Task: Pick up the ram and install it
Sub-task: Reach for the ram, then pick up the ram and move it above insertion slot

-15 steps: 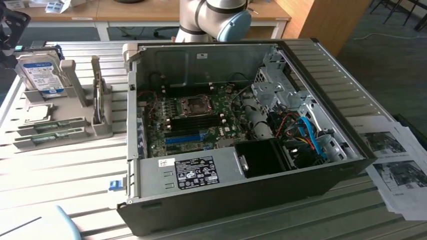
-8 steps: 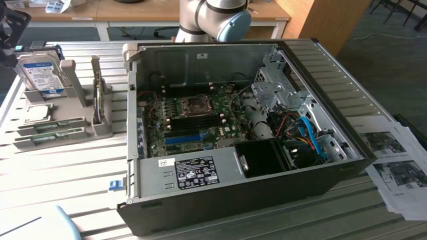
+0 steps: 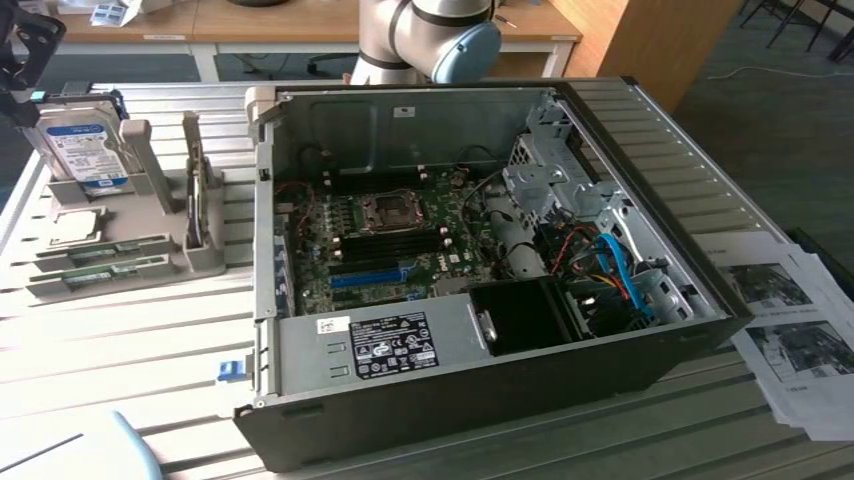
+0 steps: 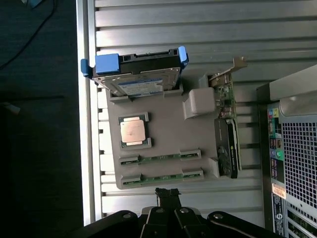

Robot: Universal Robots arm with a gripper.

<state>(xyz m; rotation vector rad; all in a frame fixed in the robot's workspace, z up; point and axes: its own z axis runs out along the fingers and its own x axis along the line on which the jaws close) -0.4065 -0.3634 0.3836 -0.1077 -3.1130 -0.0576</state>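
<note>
An open computer case [image 3: 441, 410] fills the middle of the frame, its motherboard [image 3: 400, 245] exposed. At centre left a grey holder [image 3: 140, 222] on the slatted table [image 3: 134, 350] carries an upright hard drive [image 3: 83, 150], and below it two ram sticks [image 3: 107, 251] stand on edge, one beside the other. The robot arm [image 3: 427, 35] shows at top centre, and papers [image 3: 787, 320] lie at the right edge.

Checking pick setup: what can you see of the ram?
The ram is two thin green sticks, parallel, each seated in clips of the gray tray, beside the CPU. Nothing grips them. The shut tool hangs apart from them, nearest the outer stick.
</note>
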